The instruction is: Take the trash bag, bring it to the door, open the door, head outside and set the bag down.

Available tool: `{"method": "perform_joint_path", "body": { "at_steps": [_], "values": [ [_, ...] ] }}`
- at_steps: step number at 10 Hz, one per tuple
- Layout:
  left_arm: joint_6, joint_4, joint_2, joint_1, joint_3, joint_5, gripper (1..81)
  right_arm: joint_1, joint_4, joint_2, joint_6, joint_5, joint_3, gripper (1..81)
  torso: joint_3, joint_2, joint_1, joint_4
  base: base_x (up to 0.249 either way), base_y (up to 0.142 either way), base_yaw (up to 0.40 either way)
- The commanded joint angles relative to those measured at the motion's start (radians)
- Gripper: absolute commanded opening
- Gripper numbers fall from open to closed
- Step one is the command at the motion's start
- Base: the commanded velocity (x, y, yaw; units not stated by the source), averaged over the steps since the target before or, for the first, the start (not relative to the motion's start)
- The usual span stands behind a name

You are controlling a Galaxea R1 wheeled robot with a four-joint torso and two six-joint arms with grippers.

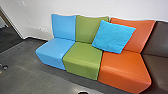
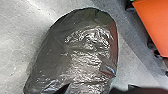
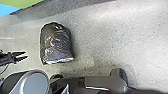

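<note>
In the right wrist view, the dark, shiny trash bag (image 3: 56, 45) rests on the grey floor. My left gripper (image 3: 26, 55) comes in beside it, its two narrow fingers spread with nothing visible between them and a gap between it and the bag. The left wrist view has the bag (image 2: 82, 50) large and close, its wrinkled plastic catching the light. How my right gripper stands cannot be made out.
A sofa with blue, green and orange seats (image 1: 82, 58) runs along the white wall, a bright blue pillow (image 1: 113, 37) on it. Left of it lies grey floor (image 1: 22, 65), with a dark opening (image 1: 10, 37) beyond. A small dark thing (image 1: 83, 92) shows low.
</note>
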Motion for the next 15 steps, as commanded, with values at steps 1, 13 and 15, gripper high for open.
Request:
{"method": "perform_joint_path", "body": {
  "at_steps": [1,13,15],
  "values": [
    [0.003,-0.025,-0.027,-0.109,0.008,0.086,81.1,0.086,0.012,-0.048,0.003,-0.073,0.020,81.1,-0.092,-0.098,0.063,0.000,0.000,0.000,0.000],
    [0.005,-0.025,0.023,-0.138,-0.027,0.120,81.1,0.130,0.023,-0.056,0.020,-0.111,0.024,81.1,-0.262,-0.474,0.296,0.000,0.000,0.000,0.000],
    [0.006,-0.023,0.028,-0.120,-0.050,0.120,81.1,0.139,0.026,-0.074,0.022,-0.113,0.024,81.1,-0.251,-0.537,0.336,0.000,0.000,0.000,0.000]
  ]
}}
